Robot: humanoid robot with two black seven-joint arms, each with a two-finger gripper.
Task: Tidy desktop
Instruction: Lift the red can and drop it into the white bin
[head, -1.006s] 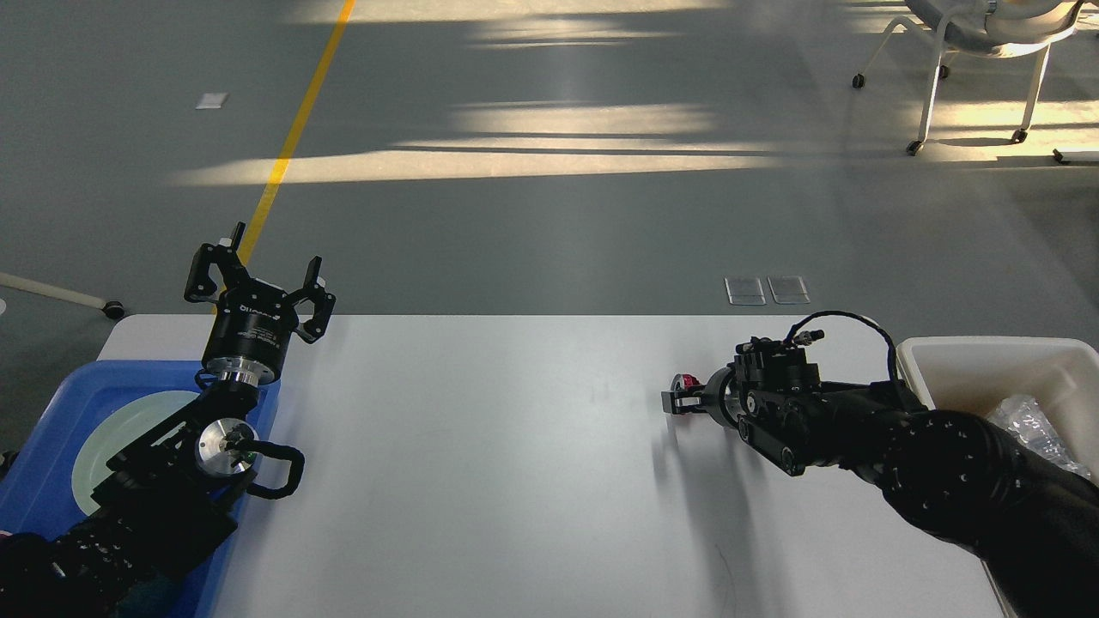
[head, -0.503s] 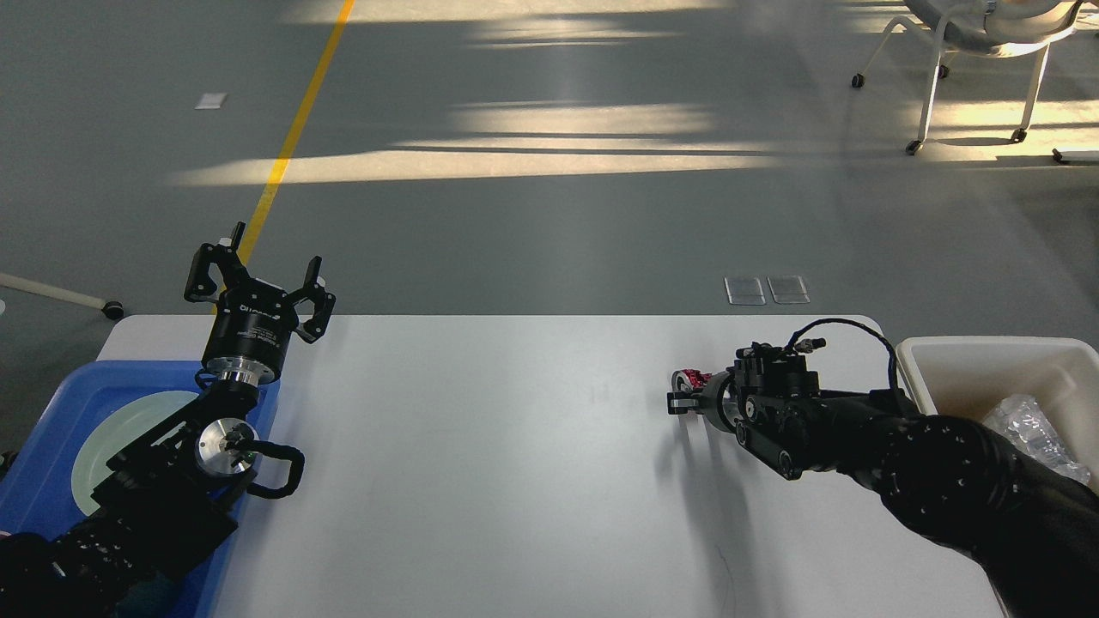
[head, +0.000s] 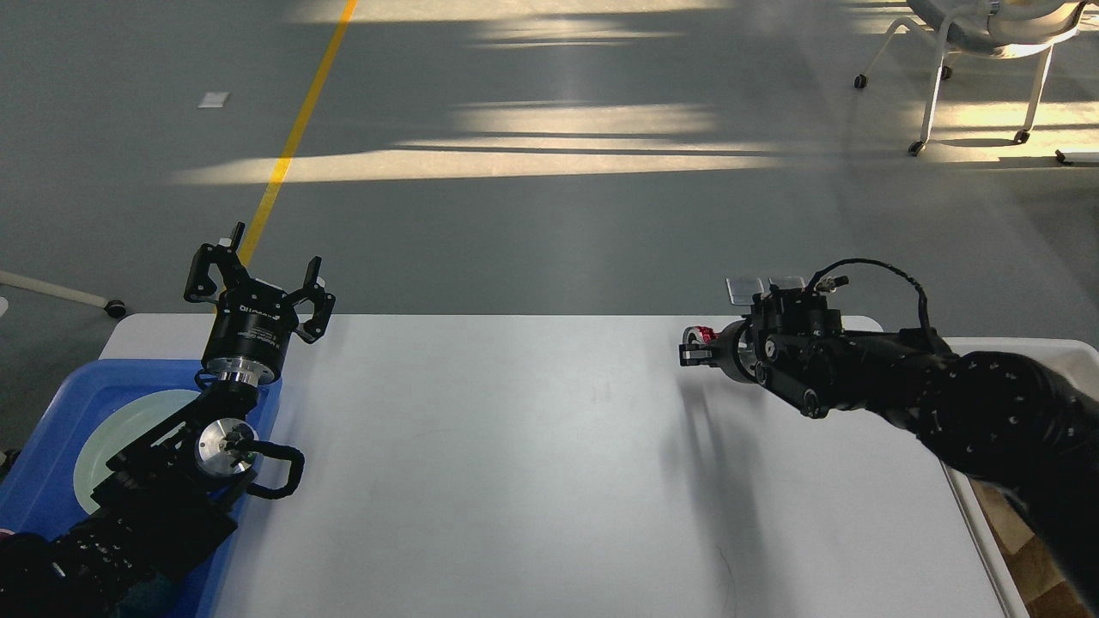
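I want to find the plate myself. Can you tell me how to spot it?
Look at the big white desktop and go to its left end, where a blue tray sits. The plate lies flat inside that tray, partly hidden by the left arm. It is round and pale, the only light thing on the blue.

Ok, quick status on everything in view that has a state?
left end effector: open, empty, raised over the blue tray's far end
right end effector: shut on small red item, off the desktop
blue tray: holds a pale plate
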